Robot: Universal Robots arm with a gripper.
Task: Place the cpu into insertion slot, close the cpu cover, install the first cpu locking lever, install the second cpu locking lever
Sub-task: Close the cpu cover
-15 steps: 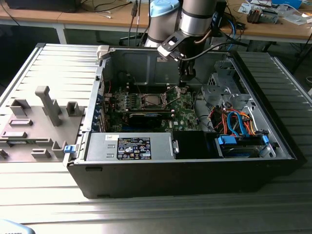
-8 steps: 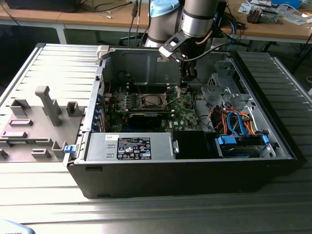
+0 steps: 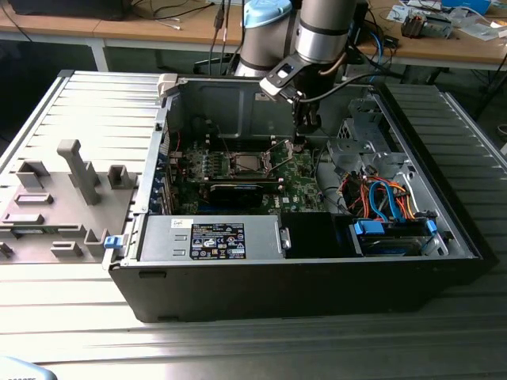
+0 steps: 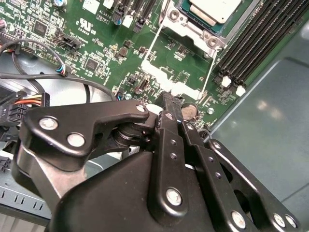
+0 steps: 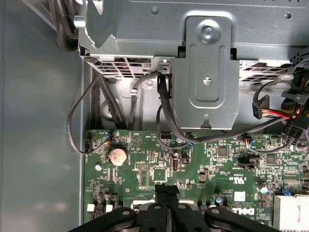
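The robot's hand (image 4: pixel 170 102) reaches down into an open desktop computer case (image 3: pixel 301 293), its two black fingers (image 4: pixel 164 145) pressed together with no gap showing in either wrist view. The fingertips sit right at the free edge of the cpu cover (image 4: pixel 166 79), a thin silvery frame swung open away from the socket, with green board visible through its window. The fingers do not actually pinch that edge. Beyond the cover, the cpu (image 4: pixel 212 8) lies flat in the insertion slot (image 4: pixel 198 31), its silvery-grey top facing up inside the metal rim. A coin cell battery (image 4: pixel 188 112) sits on the green motherboard (image 4: pixel 96 43) just beside the fingertips, and long black memory slots (image 4: pixel 260 38) run alongside the socket. In the exterior view, the arm (image 3: pixel 325 32) descends from the upper centre of the frame, with the socket left of the fingers near the middle of the board. A power supply (image 3: pixel 214 237) with a label fills the case's lower left corner, and a drive bay (image 3: pixel 388 233) trailing blue and orange cables (image 3: pixel 380 198) occupies its right side. The case rests on a slatted metal tabletop (image 3: pixel 103 103), with a grey fixture tray (image 3: pixel 55 206) at the exterior view's left and wooden desks (image 3: pixel 158 32) along the top of the frame.
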